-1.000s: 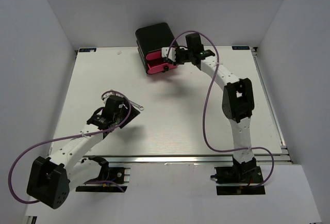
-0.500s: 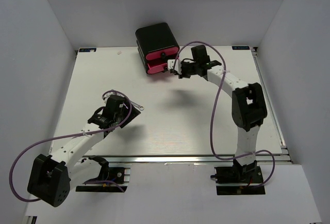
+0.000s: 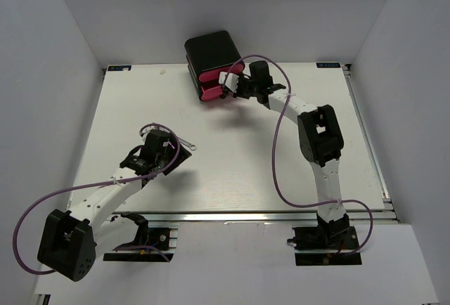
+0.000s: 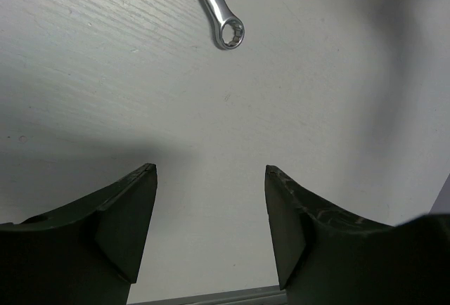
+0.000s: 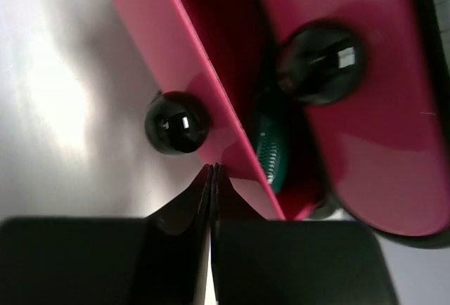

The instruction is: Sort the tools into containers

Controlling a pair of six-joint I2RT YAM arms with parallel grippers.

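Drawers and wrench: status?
Left gripper open, empty, above the table short of the wrench. Right gripper shut, empty, at the open drawer near its knob. Green-handled screwdriver inside. Nothing blocking.

No words or numbers can be read. The wrench has tiny marks on its handle, and two small blue labels on the table are too small.

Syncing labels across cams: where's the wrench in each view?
Top external: wrench on the table just right of the left gripper, left of centre.
Left wrist: its ring end at top centre, beyond the open fingers.
Right wrist: not in it.
Shared landmark: the white table.
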